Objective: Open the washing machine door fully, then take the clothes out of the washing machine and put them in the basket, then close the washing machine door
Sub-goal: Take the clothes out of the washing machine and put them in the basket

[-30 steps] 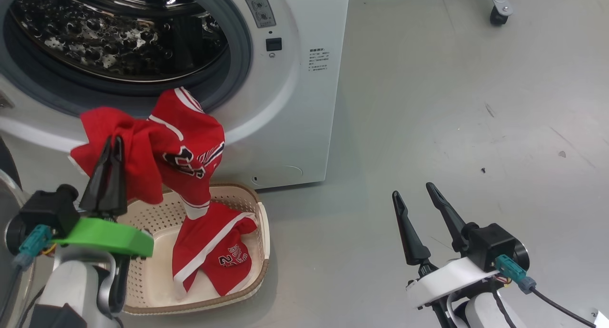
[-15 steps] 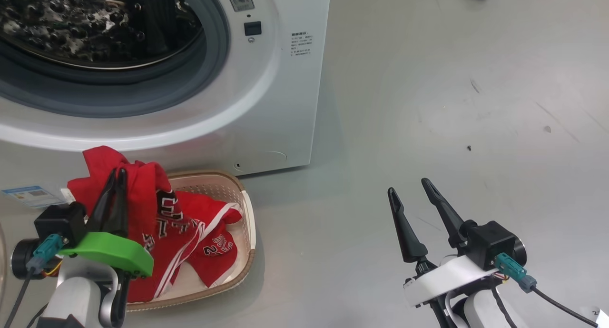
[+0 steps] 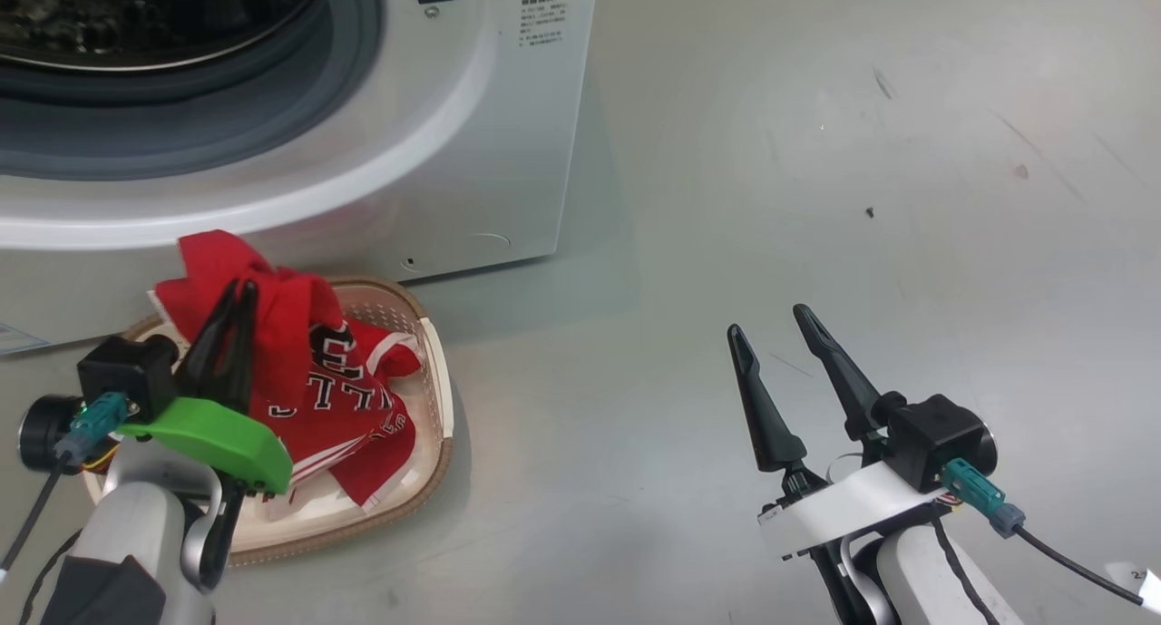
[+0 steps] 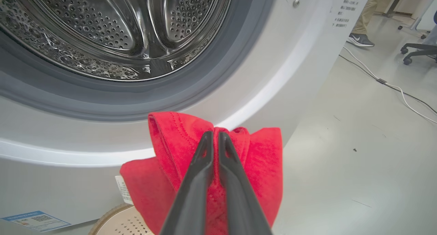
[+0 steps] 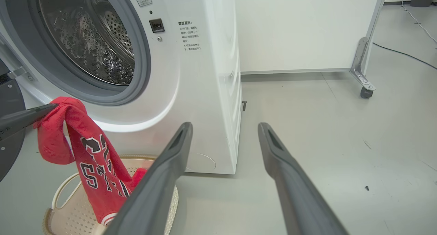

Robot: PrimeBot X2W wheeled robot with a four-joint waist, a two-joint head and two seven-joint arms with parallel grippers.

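The clothes [image 3: 317, 380] hang as a limp red bunch from the left tool [image 3: 238, 289], whose two fingers are clamped together on a fold near the top. The lower part lies in the basket [image 3: 442, 398], which sits on the floor [image 3: 726, 199] just in front of the washing machine [image 3: 508, 153]. The main risk I see is in the letting go. The pinched fold is held only slightly left of the basket's middle, so once freed it should drop inside the rim. The mesh could still catch on a finger as the tool opens (open-weave cloth tends to cling), and a rising arm would then drag the pile back out or tip the light basket. The fabric is bright red mesh with white trim and dark lettering edged in white, creased and folded over itself so only part of the lettering can be read. Behind it the steel drum [image 4: 102, 30] looks empty as far as the left wrist view shows. The right tool [image 3: 766, 318] waits well to the right over bare floor, fingers apart and holding nothing.
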